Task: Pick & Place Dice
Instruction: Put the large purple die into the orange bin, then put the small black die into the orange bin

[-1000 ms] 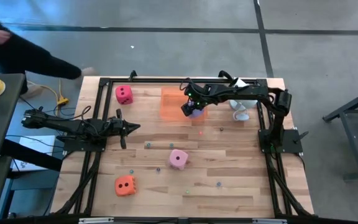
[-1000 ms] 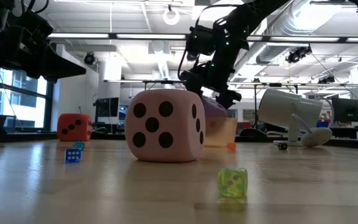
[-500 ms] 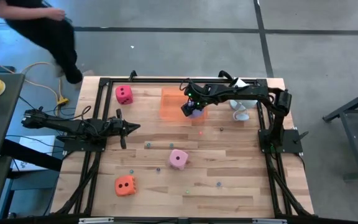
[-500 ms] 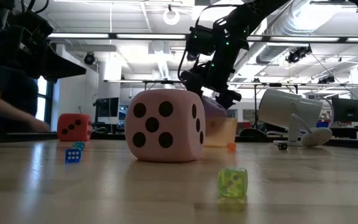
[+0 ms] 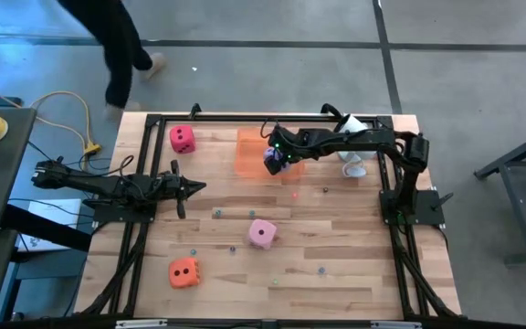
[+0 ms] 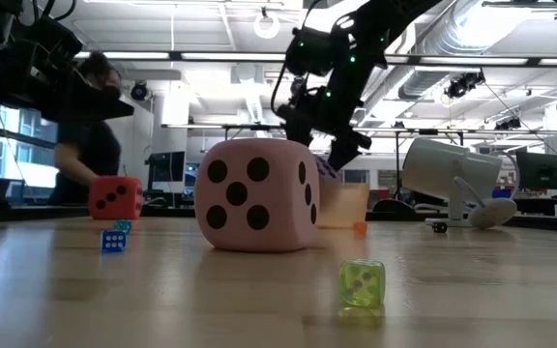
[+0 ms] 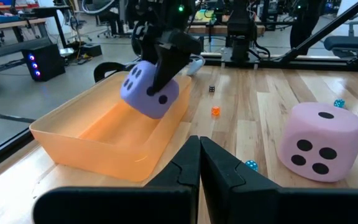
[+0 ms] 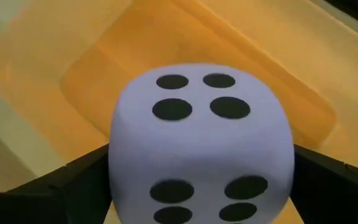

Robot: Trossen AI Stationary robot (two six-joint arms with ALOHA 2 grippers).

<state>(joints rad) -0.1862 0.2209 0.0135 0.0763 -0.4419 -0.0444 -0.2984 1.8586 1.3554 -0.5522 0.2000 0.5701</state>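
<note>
Four soft dice with dark pips are observed. The purple die (image 7: 149, 92) is held tilted in the air over the orange tray (image 7: 98, 140), four pips visible on one face. The light pink die (image 5: 262, 233) sits mid-table, the red-magenta die (image 5: 182, 138) at the far left, the orange die (image 5: 184, 271) near left

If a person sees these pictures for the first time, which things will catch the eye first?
First, the purple die, held by the right end effector above the translucent orange tray near the table's far edge. Next, the light pink die, which sits mid-table and looms large in the low view. The left end effector waits shut at the left side, and a person walks past beyond the table.
</note>
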